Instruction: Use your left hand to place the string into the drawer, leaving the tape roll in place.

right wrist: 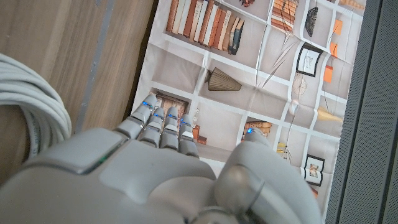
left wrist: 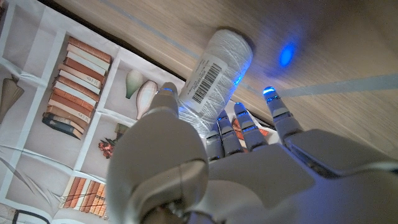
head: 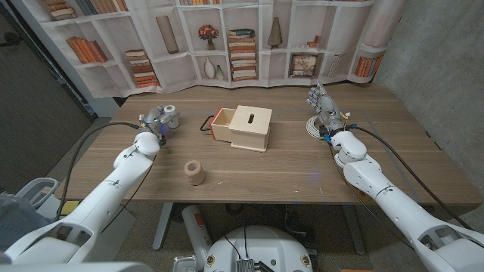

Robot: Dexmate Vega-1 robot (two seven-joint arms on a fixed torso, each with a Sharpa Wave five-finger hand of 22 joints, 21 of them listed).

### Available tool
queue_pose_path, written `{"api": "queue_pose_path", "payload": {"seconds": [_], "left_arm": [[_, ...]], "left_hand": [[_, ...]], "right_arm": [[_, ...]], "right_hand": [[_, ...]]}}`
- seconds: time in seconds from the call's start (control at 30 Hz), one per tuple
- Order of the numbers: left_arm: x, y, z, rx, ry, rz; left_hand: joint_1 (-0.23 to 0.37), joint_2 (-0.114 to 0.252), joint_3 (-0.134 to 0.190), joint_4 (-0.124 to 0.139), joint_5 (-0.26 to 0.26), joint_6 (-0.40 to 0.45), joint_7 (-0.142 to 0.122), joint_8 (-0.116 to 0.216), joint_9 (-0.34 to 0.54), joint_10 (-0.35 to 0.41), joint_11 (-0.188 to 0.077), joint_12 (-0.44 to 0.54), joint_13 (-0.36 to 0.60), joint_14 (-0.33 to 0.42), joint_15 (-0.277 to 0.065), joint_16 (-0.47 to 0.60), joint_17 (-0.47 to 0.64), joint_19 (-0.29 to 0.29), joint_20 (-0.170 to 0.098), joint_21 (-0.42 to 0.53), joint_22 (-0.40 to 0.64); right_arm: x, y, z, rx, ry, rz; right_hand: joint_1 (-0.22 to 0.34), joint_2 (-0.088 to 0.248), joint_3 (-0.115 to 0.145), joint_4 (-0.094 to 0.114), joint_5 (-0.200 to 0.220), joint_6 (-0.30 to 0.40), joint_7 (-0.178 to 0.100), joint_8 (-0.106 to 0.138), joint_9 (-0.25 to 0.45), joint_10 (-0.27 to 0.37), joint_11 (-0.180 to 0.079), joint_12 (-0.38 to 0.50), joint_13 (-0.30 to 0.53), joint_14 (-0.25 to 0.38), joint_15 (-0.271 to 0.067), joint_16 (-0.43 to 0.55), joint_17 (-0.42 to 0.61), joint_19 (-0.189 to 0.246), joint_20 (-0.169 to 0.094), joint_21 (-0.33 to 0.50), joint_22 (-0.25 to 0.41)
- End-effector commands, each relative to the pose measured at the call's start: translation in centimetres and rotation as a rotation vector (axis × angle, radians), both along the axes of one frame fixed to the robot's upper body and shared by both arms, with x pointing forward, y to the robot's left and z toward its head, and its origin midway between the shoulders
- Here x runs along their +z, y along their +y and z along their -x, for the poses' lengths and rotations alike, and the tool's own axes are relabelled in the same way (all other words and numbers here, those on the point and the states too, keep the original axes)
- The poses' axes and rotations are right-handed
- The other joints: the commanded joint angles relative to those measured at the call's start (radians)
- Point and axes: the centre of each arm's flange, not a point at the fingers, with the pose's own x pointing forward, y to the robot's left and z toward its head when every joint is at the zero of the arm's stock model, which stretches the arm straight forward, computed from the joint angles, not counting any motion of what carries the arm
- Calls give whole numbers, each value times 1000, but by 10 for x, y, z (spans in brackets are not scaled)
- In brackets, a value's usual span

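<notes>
A white spool of string (head: 171, 113) with a barcode label (left wrist: 217, 74) stands at the table's far left. My left hand (head: 153, 121) is part open around it, with the thumb on one side and the fingers (left wrist: 239, 124) on the other. The light wooden box (head: 251, 127) sits mid-table, and its drawer (head: 224, 123) is pulled out toward the left with a black handle. A brown tape roll (head: 194, 172) stands upright nearer the front edge. My right hand (head: 324, 106) stands at the far right with its fingers extended, holding nothing (right wrist: 168, 168).
A coil of white cable (head: 312, 127) lies on the table just beside my right hand (right wrist: 31, 106). A bookshelf-print backdrop hangs behind the table's far edge. Bare wood lies between the spool and the drawer.
</notes>
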Motion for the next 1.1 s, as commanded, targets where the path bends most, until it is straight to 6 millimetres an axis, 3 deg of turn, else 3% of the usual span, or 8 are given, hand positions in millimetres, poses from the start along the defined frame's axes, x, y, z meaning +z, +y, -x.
{"api": "queue_pose_path", "payload": {"seconds": [0.03,0.33,0.47,0.97,1.07,1.1], "left_arm": [[2,-3,-1,18,2,-1],[4,-5,5,59,-15,-15],[5,-6,6,66,-16,-19],[7,-11,8,54,-37,-11],[6,-11,9,34,-60,-1],[6,-12,10,40,-63,6]], "left_hand": [[23,7,14,-4,-5,31,-7,13,4,27,-6,5,2,33,-45,11,4,28,-4,10,4],[67,37,37,-6,-25,85,-26,25,3,80,-33,5,2,84,-60,16,5,50,-18,12,6],[99,54,54,-11,-39,104,-39,28,3,104,-51,1,2,98,-60,11,4,16,-61,-4,8],[156,74,84,-14,-76,171,-36,43,2,168,-49,0,3,158,-73,12,2,45,-80,3,9],[165,78,89,-11,-91,181,-30,43,2,183,-44,-2,3,176,-69,12,2,74,-114,13,9],[169,77,90,-10,-100,189,-25,43,1,191,-41,-4,3,186,-70,11,1,88,-137,18,9]], "right_arm": [[-2,0,-2,1,3,-3],[-1,0,-3,8,8,2],[-2,0,-4,12,12,3],[-3,-2,1,9,5,3],[-3,-2,2,7,0,5],[-3,-2,3,6,0,5]], "right_hand": [[2,-2,0,-1,2,8,0,1,6,11,0,-4,5,11,1,-2,4,12,-2,-4,5],[1,-1,-1,-2,2,9,1,1,6,14,2,-4,5,12,3,-2,4,13,-3,-6,5],[1,-1,-2,-2,2,10,0,1,6,14,1,-4,5,12,3,-2,4,14,-2,-8,5],[0,0,-3,-2,3,11,1,1,6,15,1,-5,6,13,3,-3,5,16,-2,-13,6],[-1,0,-3,-2,3,11,0,1,6,16,1,-5,6,12,2,-3,5,17,-2,-14,6],[-1,0,-3,-3,3,11,0,1,6,16,2,-5,6,12,2,-3,5,17,-2,-14,6]]}}
